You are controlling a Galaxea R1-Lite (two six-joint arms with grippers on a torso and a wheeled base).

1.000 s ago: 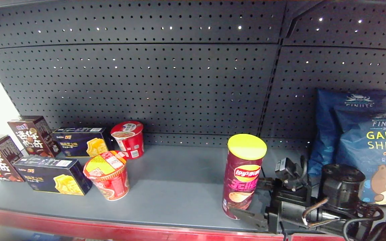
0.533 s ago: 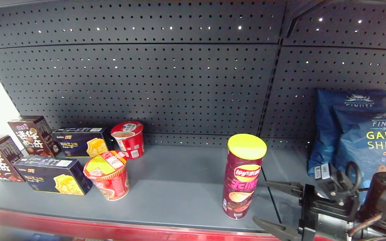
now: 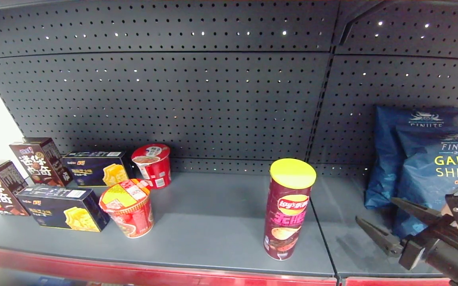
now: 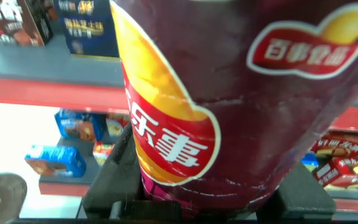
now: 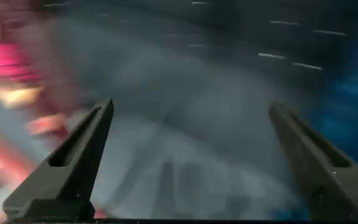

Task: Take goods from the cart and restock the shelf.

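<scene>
A maroon chips can (image 3: 289, 208) with a yellow lid stands upright on the grey shelf (image 3: 213, 222), near its front edge. My right gripper (image 3: 375, 209) hangs open to the right of the can, apart from it, in front of the blue chip bags. The right wrist view shows its fingers (image 5: 79, 162) spread wide with nothing between them, over the shelf board. In the left wrist view a second maroon chips can (image 4: 229, 93) looms close, with my left gripper (image 4: 210, 199) shut on its lower part.
On the shelf's left stand dark snack boxes (image 3: 64, 206) and two red cup noodles (image 3: 129, 208). Blue chip bags (image 3: 439, 167) lean on the pegboard wall at the right. A bare stretch lies between the cups and the can. Lower shelves (image 4: 61, 155) hold packets.
My right gripper has moved away from the standing chips can and drawn back to the right, open. The can stays upright where it was.
</scene>
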